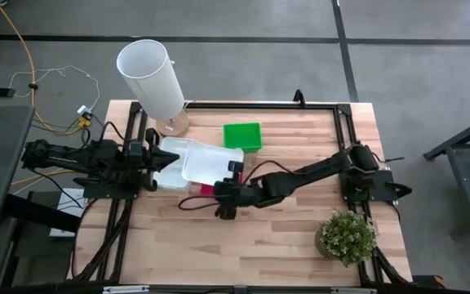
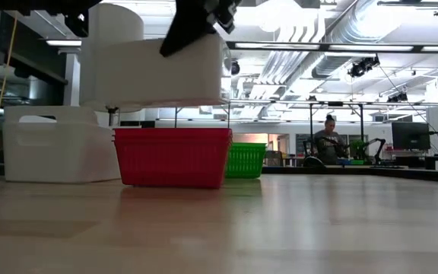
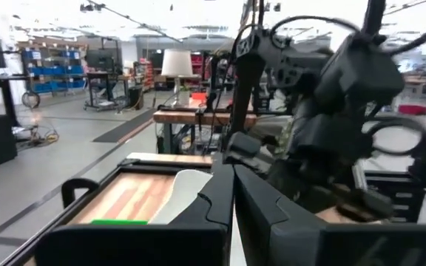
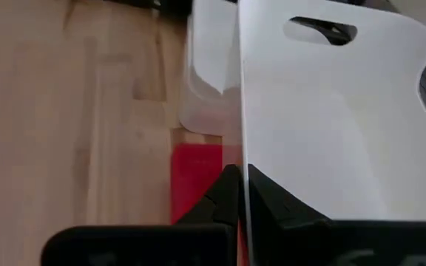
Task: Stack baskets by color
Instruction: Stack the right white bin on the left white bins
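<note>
A white basket (image 1: pixel 206 161) hangs in the air over a red basket (image 2: pixel 173 156), with my right gripper (image 4: pixel 240 188) shut on it near the table's middle. The red basket stands on the table on its base. A second white basket (image 2: pixel 55 144) stands on the table to its left, close to my left arm. A green basket (image 1: pixel 243 135) stands farther back. My left gripper (image 3: pixel 233 214) is shut at the table's left side, held above the table and pointing level, with nothing between its fingers. My right gripper pinches the lifted white basket's wall, a long one without the handle cut-out (image 4: pixel 320 29), between its two fingers at its edge (image 4: pixel 242 151). The fingers come slanting down from the table's right side. The basket hangs clear of the table, roughly level, above the red basket.
A tall white cylinder (image 1: pixel 149 77) stands on a wooden disc at the table's far left. A small potted plant (image 1: pixel 345 237) stands near the front right corner. A dark frame (image 1: pixel 341 114) runs along the table's edges. Bare wood lies in front of the baskets.
</note>
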